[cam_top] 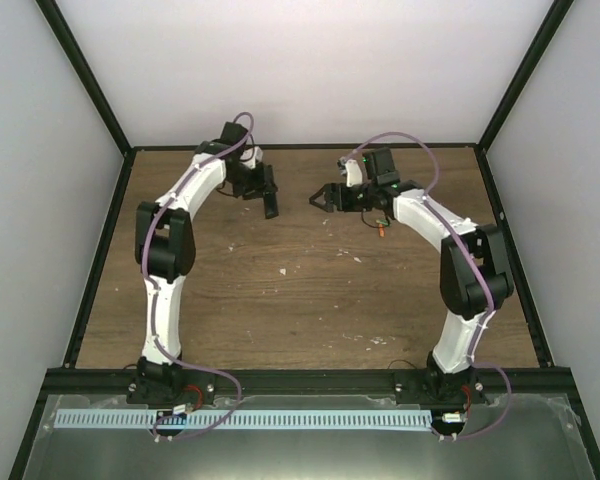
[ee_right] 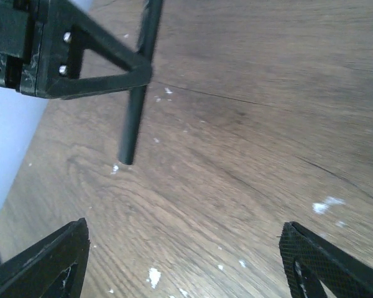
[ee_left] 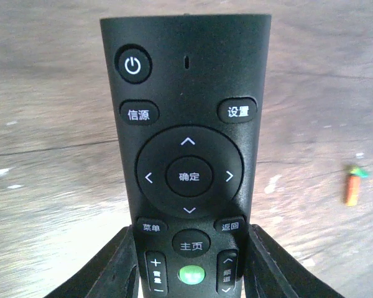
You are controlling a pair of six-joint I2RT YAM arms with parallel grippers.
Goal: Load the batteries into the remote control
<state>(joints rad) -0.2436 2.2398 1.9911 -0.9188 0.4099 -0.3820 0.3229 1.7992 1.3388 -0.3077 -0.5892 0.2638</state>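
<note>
The remote control is a slim black one, held above the table with its buttons facing the left wrist camera. My left gripper is shut on its lower part, a finger pressed on each long side. From above, the remote hangs at the back middle of the table. In the right wrist view it shows edge-on as a thin dark bar. One of the batteries, orange with a green end, lies on the wood to the remote's right, beside my right arm. My right gripper is open and empty, facing the remote.
The wooden table has pale chipped specks. Black frame posts and white walls close it in at the back and sides. A pale blue slotted strip runs along the near edge by the arm bases.
</note>
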